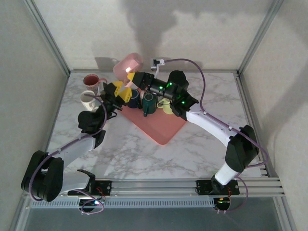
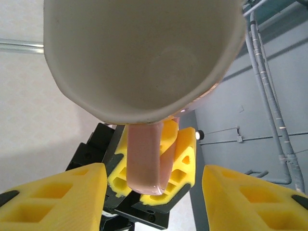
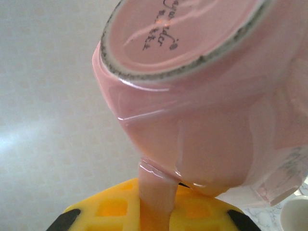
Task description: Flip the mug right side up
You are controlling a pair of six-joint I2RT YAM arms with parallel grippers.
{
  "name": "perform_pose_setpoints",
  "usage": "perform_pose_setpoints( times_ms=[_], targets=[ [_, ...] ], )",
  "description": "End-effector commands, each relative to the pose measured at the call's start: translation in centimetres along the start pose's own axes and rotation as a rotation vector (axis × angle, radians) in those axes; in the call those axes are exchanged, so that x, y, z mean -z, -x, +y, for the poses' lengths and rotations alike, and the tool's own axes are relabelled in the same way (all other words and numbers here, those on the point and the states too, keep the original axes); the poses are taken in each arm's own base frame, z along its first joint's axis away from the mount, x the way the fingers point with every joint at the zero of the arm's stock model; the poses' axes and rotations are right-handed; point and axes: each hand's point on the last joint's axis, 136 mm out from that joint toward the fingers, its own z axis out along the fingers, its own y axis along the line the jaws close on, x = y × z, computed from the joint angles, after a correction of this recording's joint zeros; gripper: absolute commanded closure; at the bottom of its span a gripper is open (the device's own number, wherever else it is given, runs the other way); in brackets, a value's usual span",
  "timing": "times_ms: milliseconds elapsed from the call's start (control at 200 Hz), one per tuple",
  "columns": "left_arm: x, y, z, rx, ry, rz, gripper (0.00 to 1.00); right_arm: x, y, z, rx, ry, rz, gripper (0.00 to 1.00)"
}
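The pink mug (image 1: pixel 129 65) hangs in the air above the back of the table, tilted. Its base (image 3: pixel 178 33) faces the right wrist camera and its white inside (image 2: pixel 144 53) faces down toward the left wrist camera. My right gripper (image 1: pixel 131 77) is shut on the mug's handle (image 3: pixel 156 192), with a yellow finger on each side (image 2: pixel 185 159). My left gripper (image 1: pixel 118 91) stands open just under the mug's mouth. Its yellow fingers (image 2: pixel 53 197) are partly spread and hold nothing.
A pink tray (image 1: pixel 159 127) lies mid-table with a dark blue mug (image 1: pixel 133 99), a green mug (image 1: pixel 149 103) and a pale mug (image 1: pixel 167 107) on it. A red mug (image 1: pixel 91 80) and a white mug (image 1: pixel 88 99) stand at the left.
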Motion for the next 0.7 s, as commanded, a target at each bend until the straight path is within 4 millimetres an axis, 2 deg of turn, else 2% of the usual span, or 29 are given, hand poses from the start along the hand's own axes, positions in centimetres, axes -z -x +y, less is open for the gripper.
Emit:
perform_pose_setpoints(
  times_ms=[0, 190, 345, 531, 641, 696],
  targets=[
    [-0.8, -1.7, -3.3, -0.005, -0.128, 0.068, 0.46, 0.7, 1.5, 4.6, 0.083, 0.134, -0.042, 1.0],
    [-1.5, -1.7, -3.8, -0.003, -0.161, 0.074, 0.49, 0.8, 1.2, 4.8, 0.075, 0.141, -0.029, 1.0],
    [-1.8, -1.4, -3.8, -0.002, -0.177, 0.068, 0.56, 0.7, 0.8, 4.6, 0.057, 0.145, -0.011, 1.0],
    [-1.7, -1.3, -3.7, -0.002, -0.189, 0.06, 0.76, 0.8, 0.6, 4.4, 0.045, 0.139, -0.005, 1.0],
    [-1.8, -1.0, -2.9, 0.018, -0.151, 0.047, 0.93, 0.8, 0.4, 3.9, 0.036, 0.129, 0.003, 1.0],
    [-1.8, -0.9, -2.8, 0.012, -0.15, 0.042, 0.99, 0.7, 0.3, 3.8, 0.033, 0.128, 0.006, 1.0]
  ],
)
